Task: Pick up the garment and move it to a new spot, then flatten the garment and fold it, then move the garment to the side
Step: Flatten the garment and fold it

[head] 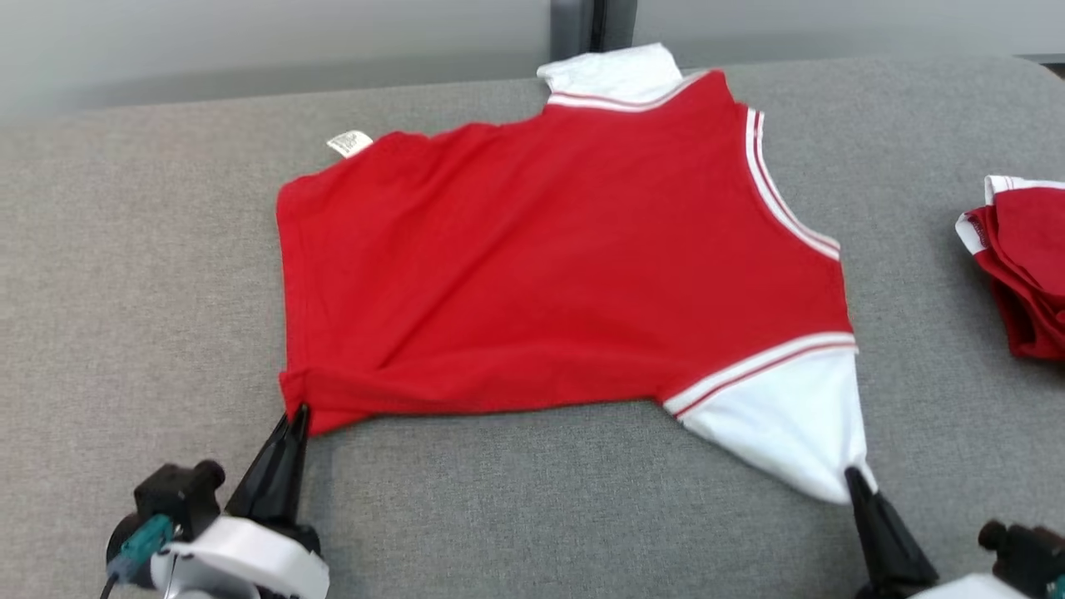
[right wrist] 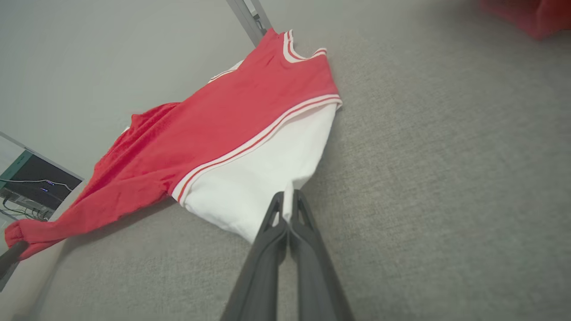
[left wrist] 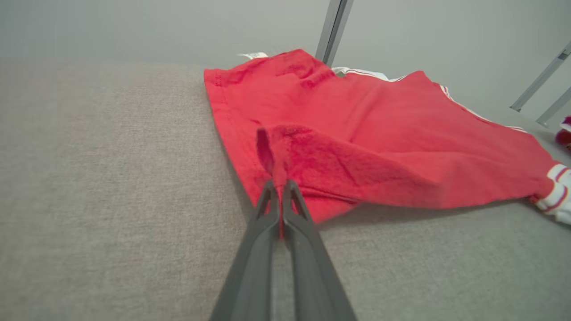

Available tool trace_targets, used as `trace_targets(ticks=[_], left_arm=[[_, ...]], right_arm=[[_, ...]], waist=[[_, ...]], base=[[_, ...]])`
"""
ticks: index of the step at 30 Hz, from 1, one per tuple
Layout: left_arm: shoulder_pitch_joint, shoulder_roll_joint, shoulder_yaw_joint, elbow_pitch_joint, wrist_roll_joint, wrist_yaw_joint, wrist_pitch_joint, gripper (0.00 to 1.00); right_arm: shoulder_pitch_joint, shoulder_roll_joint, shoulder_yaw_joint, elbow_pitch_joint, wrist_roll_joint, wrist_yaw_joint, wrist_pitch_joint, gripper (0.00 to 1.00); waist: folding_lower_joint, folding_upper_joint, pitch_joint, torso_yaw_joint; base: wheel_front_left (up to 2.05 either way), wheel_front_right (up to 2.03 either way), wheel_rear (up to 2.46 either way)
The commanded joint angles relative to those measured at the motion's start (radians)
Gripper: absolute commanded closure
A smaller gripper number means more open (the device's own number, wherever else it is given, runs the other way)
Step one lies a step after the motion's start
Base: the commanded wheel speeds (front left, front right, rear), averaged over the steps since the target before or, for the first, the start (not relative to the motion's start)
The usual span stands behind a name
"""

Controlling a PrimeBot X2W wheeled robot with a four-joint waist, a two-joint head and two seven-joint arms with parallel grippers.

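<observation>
The garment (head: 549, 258) is a red shirt with white sleeves and striped trim, spread over the grey padded table (head: 125, 291). My left gripper (head: 298, 413) is shut on its red hem corner at the lower left, and that corner (left wrist: 276, 151) rises bunched above the closed fingers (left wrist: 270, 200). At the lower right my right gripper (head: 855, 478) is shut on the tip of the white sleeve (head: 790, 424). The sleeve (right wrist: 258, 178) runs to a point between my right gripper's (right wrist: 287, 196) closed fingers (right wrist: 274, 214). The near edge is lifted off the table between the two grips.
A second red and white garment (head: 1023, 266) lies crumpled at the table's right edge. A white label (head: 349, 143) pokes out at the shirt's far left. Grey wall and a dark post (head: 574, 25) stand behind the table.
</observation>
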Motion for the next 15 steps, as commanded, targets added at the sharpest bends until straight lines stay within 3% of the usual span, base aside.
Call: trace_targets(ticks=[1, 15], left_arm=[[0.033, 0.013, 0.007, -0.029, 0.004, 0.016, -0.003, 1.0], [0.351, 0.114, 0.02, -0.355, 0.02, 0.137, 0.103, 1.0]], right_arm=[[0.047, 0.004, -0.011, -0.029, -0.013, 0.001, 0.021, 1.0], [0.396, 0.122, -0.09, -0.313, -0.111, 0.001, 0.256, 1.0]], waist=[[0.0, 0.0, -0.017, 0.003], [0.0, 0.0, -0.097, -0.019]], base=[[0.0, 0.0, 0.0], [0.0, 0.0, 0.0]])
